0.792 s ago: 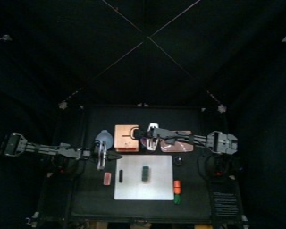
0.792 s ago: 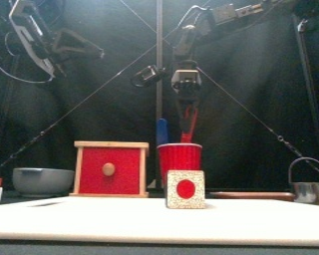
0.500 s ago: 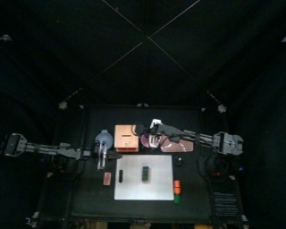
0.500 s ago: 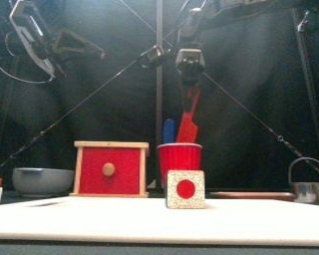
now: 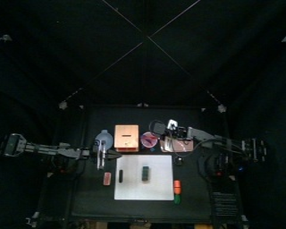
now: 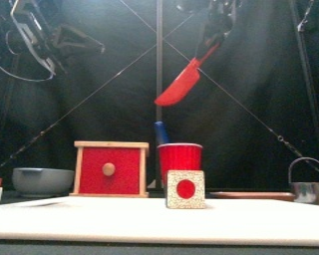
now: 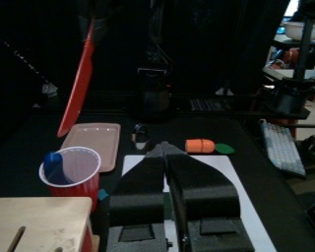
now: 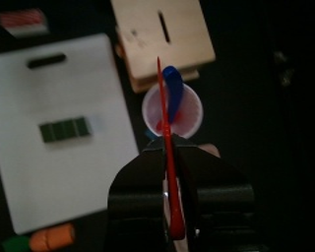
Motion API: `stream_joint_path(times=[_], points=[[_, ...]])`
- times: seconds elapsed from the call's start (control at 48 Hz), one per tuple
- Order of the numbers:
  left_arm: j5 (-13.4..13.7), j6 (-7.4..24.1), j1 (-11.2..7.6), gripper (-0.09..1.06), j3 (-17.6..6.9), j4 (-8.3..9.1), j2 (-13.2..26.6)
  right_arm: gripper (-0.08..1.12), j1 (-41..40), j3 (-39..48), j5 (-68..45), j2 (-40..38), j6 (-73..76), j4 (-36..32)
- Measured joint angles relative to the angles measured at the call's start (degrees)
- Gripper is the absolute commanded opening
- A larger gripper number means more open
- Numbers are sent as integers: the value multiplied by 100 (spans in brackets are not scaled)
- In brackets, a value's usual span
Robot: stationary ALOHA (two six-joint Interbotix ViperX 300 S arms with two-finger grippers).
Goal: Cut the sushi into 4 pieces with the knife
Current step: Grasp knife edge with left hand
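Red knife (image 6: 182,85) is gripped by its handle in the right gripper (image 8: 169,157), blade hung tilted well above the red cup (image 6: 181,157) where the blue knife (image 6: 161,131) stands; the left gripper (image 7: 167,156), jaws closed on nothing, is parked at the table's left. The sushi (image 5: 143,171) is found whole on the white cutting board (image 5: 157,185), in front of cup and wooden box (image 6: 111,169), with nothing noted in the way. A twisted handle is judged the chief risk: a crooked blade would push the roll aside rather than part it.
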Motion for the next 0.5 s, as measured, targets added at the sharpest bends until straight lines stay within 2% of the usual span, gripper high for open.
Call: stream_joint_path(times=[0.146,0.312,0.5], points=[[0,-9,0,64,9,0,0,12,290,976,-1406,-650,369,26],[0,-18,0,76,9,0,0,12,422,2092,-2953,-1222,615,88],[-9,-18,-62,79,9,0,35,12,554,3287,-4447,-1573,729,255]])
